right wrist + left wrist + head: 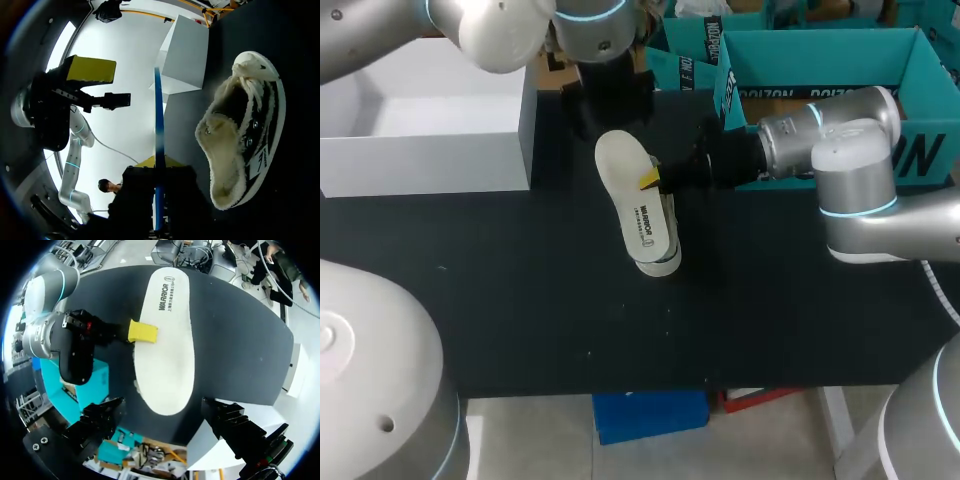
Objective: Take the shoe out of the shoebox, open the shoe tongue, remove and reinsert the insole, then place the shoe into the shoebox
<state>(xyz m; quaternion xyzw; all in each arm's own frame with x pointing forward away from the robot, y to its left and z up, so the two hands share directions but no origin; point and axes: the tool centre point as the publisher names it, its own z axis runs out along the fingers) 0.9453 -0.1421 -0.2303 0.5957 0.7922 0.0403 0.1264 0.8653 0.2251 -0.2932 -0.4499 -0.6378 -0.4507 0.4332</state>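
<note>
The white insole hangs flat above the table, pinched at one long edge by my right gripper, which is shut on it. In the left wrist view the insole lies broad side up ahead of my left gripper, whose dark fingers stand wide open on either side of its near end without touching it. In the right wrist view the insole shows edge-on as a thin strip between my right gripper. The cream shoe stands upright on the black table, partly under the insole.
The open white shoebox stands at the back left of the black table. Teal boxes stand at the back right, behind my right arm. My left arm reaches in from the back left, its gripper over the insole's far end.
</note>
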